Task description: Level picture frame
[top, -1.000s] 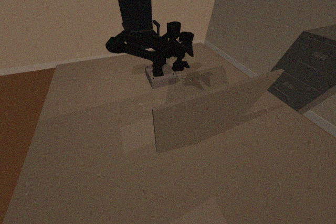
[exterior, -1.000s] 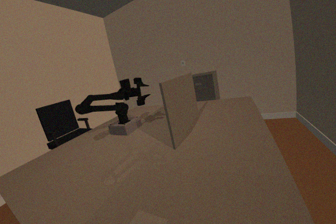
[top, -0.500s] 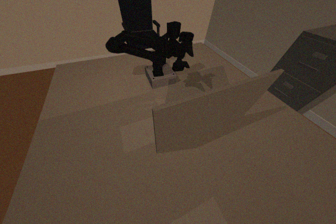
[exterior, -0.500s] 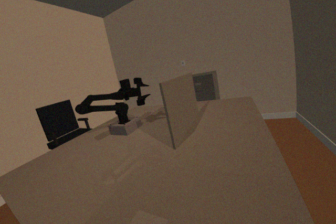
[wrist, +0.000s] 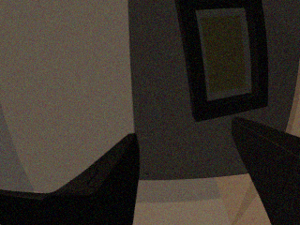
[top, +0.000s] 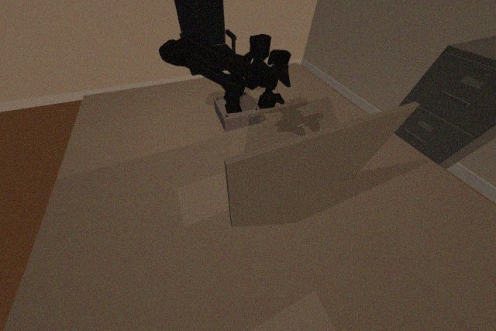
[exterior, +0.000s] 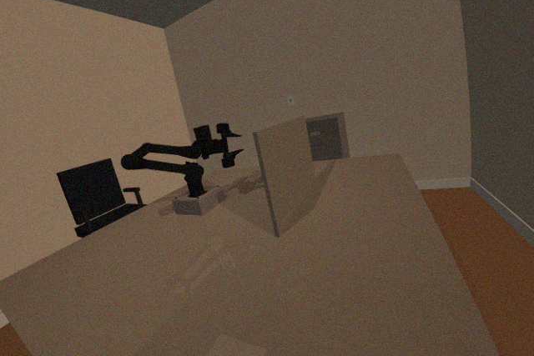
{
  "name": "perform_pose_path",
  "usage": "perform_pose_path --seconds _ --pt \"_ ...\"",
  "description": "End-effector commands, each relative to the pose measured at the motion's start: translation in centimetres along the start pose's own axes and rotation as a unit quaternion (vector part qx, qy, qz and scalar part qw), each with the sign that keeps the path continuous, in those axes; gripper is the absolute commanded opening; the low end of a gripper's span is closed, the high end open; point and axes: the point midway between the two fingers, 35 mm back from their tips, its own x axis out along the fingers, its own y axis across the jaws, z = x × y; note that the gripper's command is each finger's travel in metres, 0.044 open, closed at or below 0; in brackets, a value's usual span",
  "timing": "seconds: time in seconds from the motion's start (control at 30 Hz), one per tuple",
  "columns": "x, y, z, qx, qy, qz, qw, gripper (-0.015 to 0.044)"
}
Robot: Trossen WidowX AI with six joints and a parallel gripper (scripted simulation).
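Note:
The picture frame (wrist: 259, 56) has a black border, a pale mat and an olive picture. It hangs on the dark grey face of a standing panel (wrist: 159, 94) (top: 304, 179) (exterior: 284, 171), and its top is cut off in the wrist view. Its lower edge slopes against the panel's bottom edge: the right corner is higher than the left in that view. The top and exterior views show the panel's back and hide the frame. The screw and notched strip are not visible. My gripper (wrist: 186, 133) (top: 286, 93) (exterior: 242, 142) is open and empty, short of the panel, its fingertips around or below the frame's lower-edge height.
The panel stands on a brown table (top: 139, 259) (exterior: 366, 257), across from the arm's base (top: 242, 119) (exterior: 186, 206). A dark chair (top: 200, 15) (exterior: 93, 190) is behind the arm. A grey drawer cabinet (top: 436, 118) (exterior: 323, 141) stands beyond the table.

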Motion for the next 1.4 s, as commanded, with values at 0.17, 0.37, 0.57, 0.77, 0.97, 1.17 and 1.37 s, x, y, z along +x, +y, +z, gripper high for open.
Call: perform_pose_path --seconds 0.17,0.37,0.57,0.77,0.97,1.17,1.37 --pt "4.3 -2.7 0.3 -0.009 -0.002 -0.007 1.000 0.0260" --pt "5.9 -3.9 1.2 -0.009 -0.002 -0.010 1.000 0.0260" --pt "5.9 -3.9 1.2 -0.009 -0.002 -0.010 1.000 0.0260" --pt "6.0 -3.9 1.2 -0.009 -0.002 -0.009 1.000 0.0260" --pt "8.5 -3.3 1.0 -0.008 -0.002 -0.005 1.000 0.0260" --pt "12.8 -3.6 1.1 -0.009 -0.002 0.003 1.000 0.0260" --pt "13.8 -3.9 1.3 -0.010 -0.002 0.005 1.000 0.0260"
